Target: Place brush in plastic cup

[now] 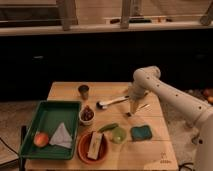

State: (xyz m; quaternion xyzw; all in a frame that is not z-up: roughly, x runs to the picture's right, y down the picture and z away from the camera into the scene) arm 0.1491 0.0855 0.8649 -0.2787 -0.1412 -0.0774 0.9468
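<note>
Hovering at the handle end of the brush (pixel 112 101): gripper (pixel 134 109), can't tell whether spread or pinching. Risk: fork (pixel 143 106) lies just beside it, easy mis-grab. Plastic cup (pixel 119 134), nearer the front, is low; long handle could tip it.

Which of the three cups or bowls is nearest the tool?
The low light green cup beside the green sponge. The tool hangs just behind it, by the brush; brown cup and white bowl sit farther left.
</note>
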